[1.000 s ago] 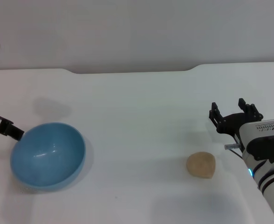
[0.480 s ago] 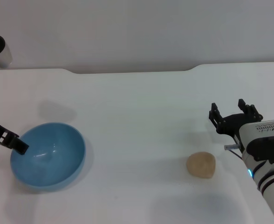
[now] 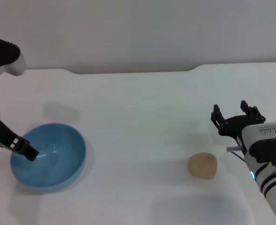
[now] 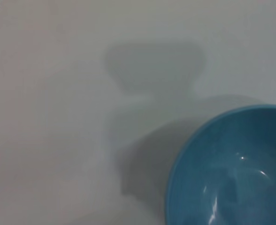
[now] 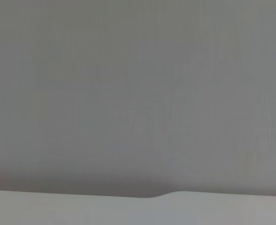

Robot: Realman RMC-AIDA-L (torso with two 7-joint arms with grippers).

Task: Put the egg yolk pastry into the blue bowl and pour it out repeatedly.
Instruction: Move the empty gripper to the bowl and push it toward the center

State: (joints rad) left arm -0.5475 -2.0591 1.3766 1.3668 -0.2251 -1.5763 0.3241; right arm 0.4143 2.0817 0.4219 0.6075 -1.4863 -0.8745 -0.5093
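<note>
A: Head view, white surface (image 3: 142,117). Where's the blue bowl (image 3: 49,157)?

B: Near left, upright. Inside is glossy, nothing in it. Left wrist view catches part of its rim and inner wall (image 4: 232,168), with shadows on the surface beside it.

A: Left tool (image 3: 27,152)?

B: Only one dark fingertip shows, coming in from the left edge and reaching over the bowl's left rim into the hollow. Whether it touches the wall, cannot tell. Spread or pressed together, cannot tell either; the rest of it is out of frame. A white and black section of the arm sits at the far left corner.

A: Egg yolk pastry (image 3: 203,166)?

B: Near right, lying on the bare surface, well apart from the bowl. Pale tan, rounded, slightly lumpy. Nothing touches it.

A: Right tool (image 3: 236,117)?

B: Right side, just beyond the pastry and a little to its right, raised off it. Black fingers spread, nothing between them, pointing toward the far side. The white wrist housing runs back to the near right corner.

A: Right wrist view?

B: Grey wall, and a strip of the surface's far edge (image 5: 199,208). No task items in it.
</note>
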